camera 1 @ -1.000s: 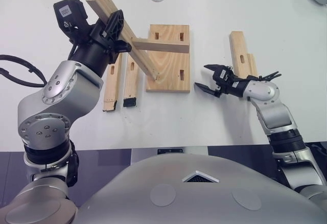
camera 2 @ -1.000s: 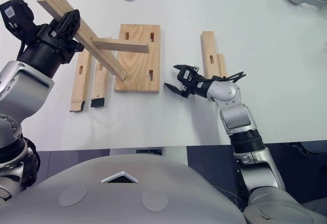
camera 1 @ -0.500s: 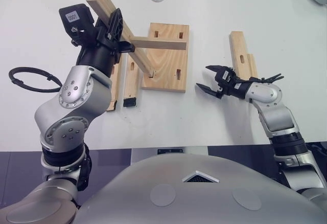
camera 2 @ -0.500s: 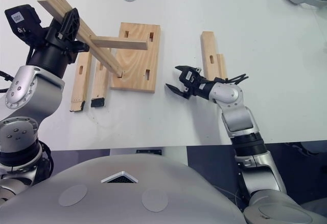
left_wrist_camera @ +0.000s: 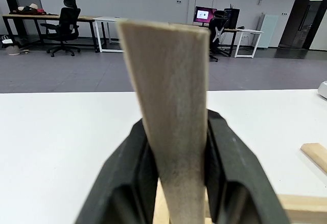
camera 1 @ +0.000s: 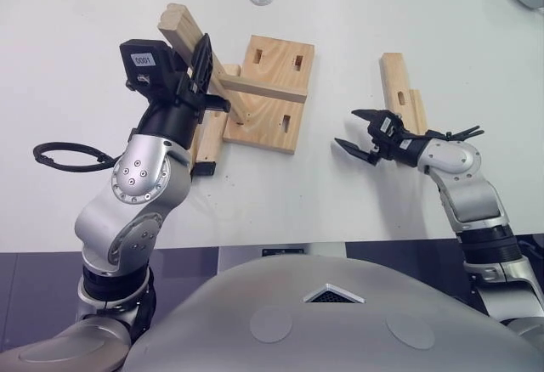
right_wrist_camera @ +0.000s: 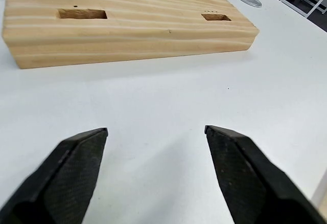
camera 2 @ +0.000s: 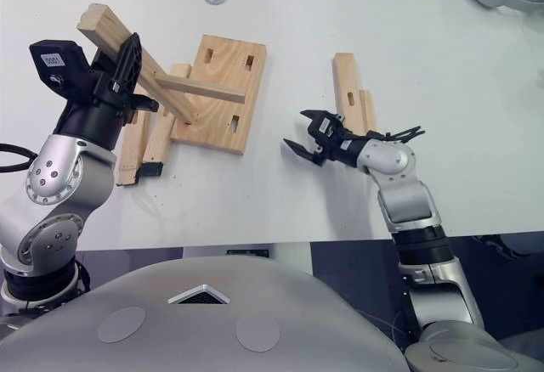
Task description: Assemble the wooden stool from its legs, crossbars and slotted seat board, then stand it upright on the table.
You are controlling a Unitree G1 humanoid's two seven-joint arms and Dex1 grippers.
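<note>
Pale slotted wooden seat board (camera 1: 265,127) lies flat, skewed; a light wooden leg (camera 1: 182,26) with crossbar (camera 1: 265,90) tilts onto it.

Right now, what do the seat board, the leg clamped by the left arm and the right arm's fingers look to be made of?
The seat board looks like pale unfinished wood, perhaps pine, with wavy grain lines and no gloss. The leg appears to be the same light wood, matte with fine straight grain. The right fingers are black, probably plastic or rubber, with a pebbled matte surface.
</note>
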